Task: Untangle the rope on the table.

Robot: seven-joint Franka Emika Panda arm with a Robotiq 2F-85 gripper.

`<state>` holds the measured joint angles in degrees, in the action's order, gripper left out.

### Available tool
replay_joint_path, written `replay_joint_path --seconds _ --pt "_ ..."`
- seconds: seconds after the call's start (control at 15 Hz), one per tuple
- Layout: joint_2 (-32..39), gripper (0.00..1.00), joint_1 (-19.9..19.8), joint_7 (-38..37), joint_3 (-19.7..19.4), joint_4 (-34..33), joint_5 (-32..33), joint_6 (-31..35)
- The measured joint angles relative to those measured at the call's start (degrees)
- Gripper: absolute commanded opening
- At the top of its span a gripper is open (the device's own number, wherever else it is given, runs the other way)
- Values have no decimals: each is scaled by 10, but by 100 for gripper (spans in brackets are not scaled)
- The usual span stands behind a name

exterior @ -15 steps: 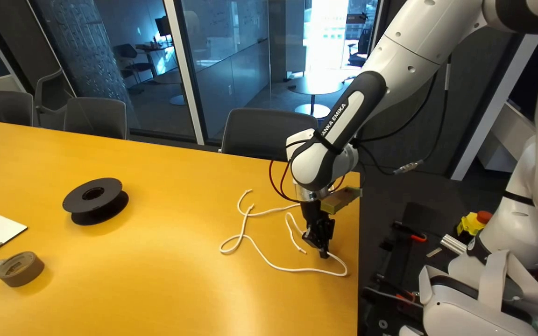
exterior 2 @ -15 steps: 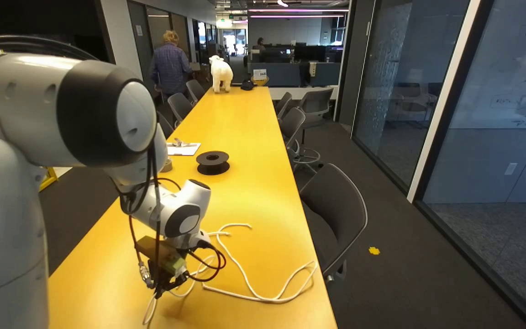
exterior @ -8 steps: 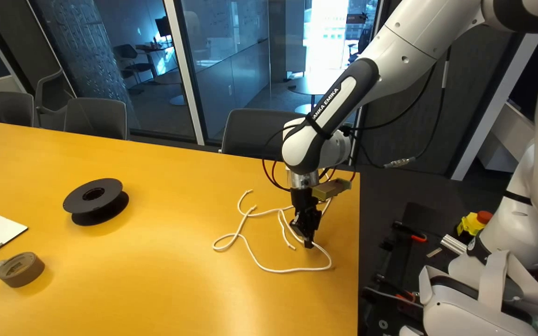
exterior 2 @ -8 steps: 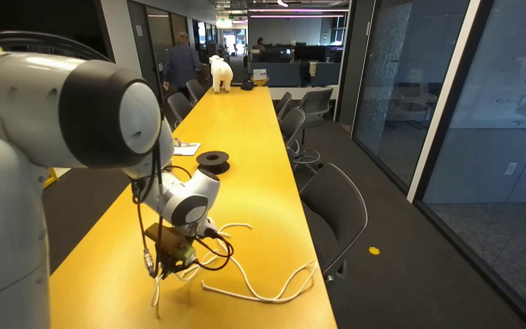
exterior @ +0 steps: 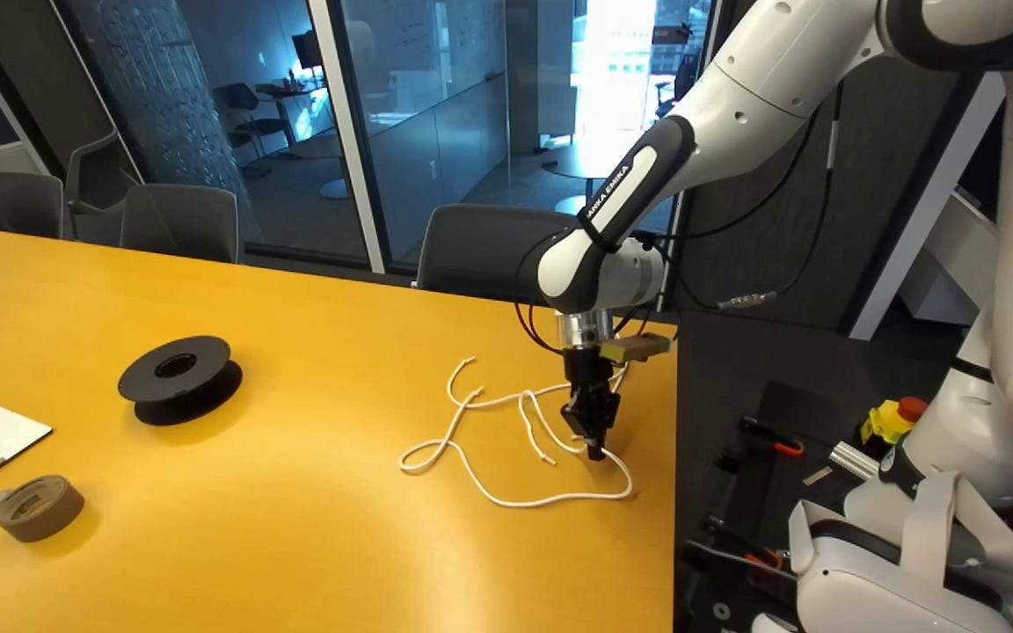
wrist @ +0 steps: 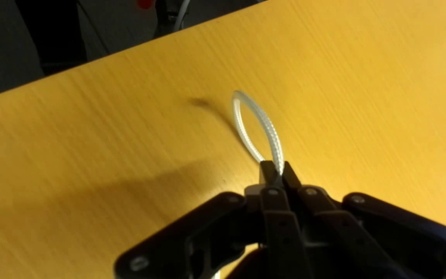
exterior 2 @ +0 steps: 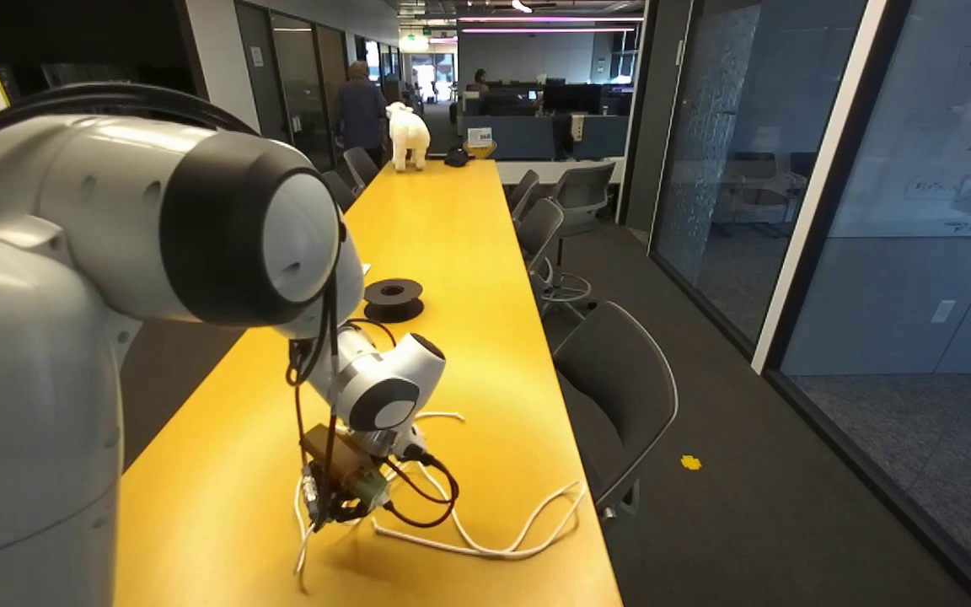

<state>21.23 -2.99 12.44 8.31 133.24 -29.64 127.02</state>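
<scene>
Evidently the black two-fingered gripper (exterior: 595,453) has a hold: its fingertips (wrist: 266,170) press together on a thin white braided rope (exterior: 524,506), seemingly pinching it partway along rather than at an end. That rope lies toward the right end of the long yellow wooden table (exterior: 295,545), most of it left of the grip. A bend swings out to the right of the fingertips and toward me on the near side, then runs back leftward to a small curl that crosses itself. At the tip of the raised loop (wrist: 270,130) in the wrist view, the shadow falls apart from it, so that part seems lifted off the wood.

What matters, I'd say, is near against far. The pinched length lies mostly on the near side; another length stretches from left to right beyond the gripper, on the far side. They cross at the left, close to two loose ends, and come together again nearer the grip, where a third end hooks down just left of the fingertips. Whether this is one rope or two I cannot tell, since the black gripper hides part of the far stretch. My guess is that a pull toward the near side, square to that far length, would part them best; a drag leftward would likely pile the held part onto the hooked end.
</scene>
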Motion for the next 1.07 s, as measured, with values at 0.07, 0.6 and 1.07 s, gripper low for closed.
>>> replay_joint_path --seconds 0.07,0.6,1.07 --pt "9 4 -4 2 0 -3 0 -11" --pt "72 4 -14 3 -13 -35 0 -51" --pt "83 30 -23 2 -25 -45 0 -51"
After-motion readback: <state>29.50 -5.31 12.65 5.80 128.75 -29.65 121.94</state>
